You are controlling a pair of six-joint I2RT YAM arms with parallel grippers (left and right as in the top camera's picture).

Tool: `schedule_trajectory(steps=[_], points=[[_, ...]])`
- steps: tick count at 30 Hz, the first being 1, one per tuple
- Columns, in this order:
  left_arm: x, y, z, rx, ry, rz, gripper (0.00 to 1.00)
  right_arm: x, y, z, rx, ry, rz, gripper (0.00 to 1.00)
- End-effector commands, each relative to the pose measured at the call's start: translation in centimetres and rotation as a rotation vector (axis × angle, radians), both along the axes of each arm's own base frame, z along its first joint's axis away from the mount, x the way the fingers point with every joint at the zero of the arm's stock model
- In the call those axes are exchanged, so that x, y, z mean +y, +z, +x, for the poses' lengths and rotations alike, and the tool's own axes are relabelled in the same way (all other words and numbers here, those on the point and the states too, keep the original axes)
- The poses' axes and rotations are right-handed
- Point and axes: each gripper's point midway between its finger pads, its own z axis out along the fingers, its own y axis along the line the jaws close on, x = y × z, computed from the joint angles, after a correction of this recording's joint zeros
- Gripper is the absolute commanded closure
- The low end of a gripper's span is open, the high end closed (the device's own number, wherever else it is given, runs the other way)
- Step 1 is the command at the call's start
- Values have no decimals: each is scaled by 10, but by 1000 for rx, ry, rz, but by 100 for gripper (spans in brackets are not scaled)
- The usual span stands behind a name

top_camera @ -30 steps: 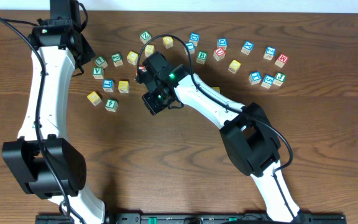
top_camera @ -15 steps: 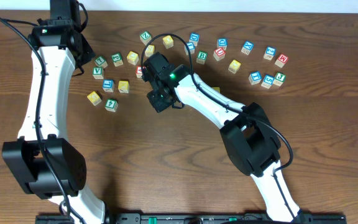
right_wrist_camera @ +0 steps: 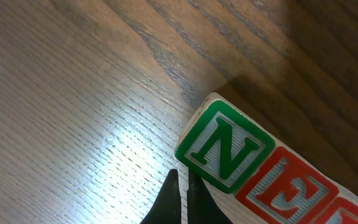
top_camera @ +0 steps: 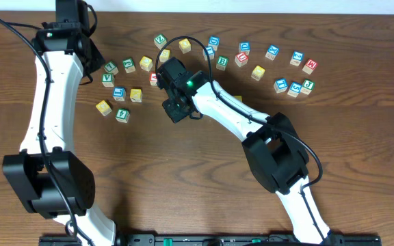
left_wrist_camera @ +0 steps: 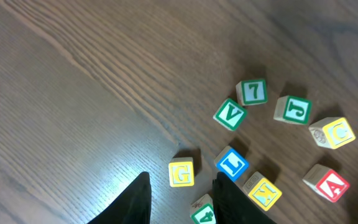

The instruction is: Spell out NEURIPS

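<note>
The right claw [right_wrist_camera: 180,185] is clenched on nothing, its two tips pressed together just at the lower corner of the N [right_wrist_camera: 225,148]. Whether it touches the cube I cannot tell. The N lies flat on the worktop [top_camera: 204,198], green letter up, with the E [right_wrist_camera: 284,193] tight against its far side. A third cube [right_wrist_camera: 348,214] follows in the same line, red-edged but cut off by the frame, so its letter is unreadable. From overhead the right arm covers most of this row.

The left claw [left_wrist_camera: 180,190] hangs released and empty, well above the worktop, its jaws apart. Below it lie a G [left_wrist_camera: 181,173], an L [left_wrist_camera: 232,164], a V [left_wrist_camera: 230,114], a 7 [left_wrist_camera: 252,91], a J [left_wrist_camera: 293,109] and an A [left_wrist_camera: 326,184], none of them needed for the word.

The likeliest trouble is a shove from the clenched tips at the N's corner, which would twist the cube, break its line with the E, or slide the whole row. The right arm also lies close over the scatter [top_camera: 258,72], and a sweep could knock cubes about. The left claw could easily take a wrong letter from so tight a cluster.

No container is in view; every cube lies loose on the wood.
</note>
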Motion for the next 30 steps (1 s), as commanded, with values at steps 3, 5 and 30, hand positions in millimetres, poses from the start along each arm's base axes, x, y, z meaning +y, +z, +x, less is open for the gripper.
schedule_trajectory(steps=[3,5,30], points=[[1,-17,-6,46,7,0,67,2,12,3,-27,-9,14,99],[0,-19,-7,51,7,0,69,2,12,2,-27,-8,14,99],[0,0,2,-30,2,6,83,21,64,47,-181,-156,173,99]])
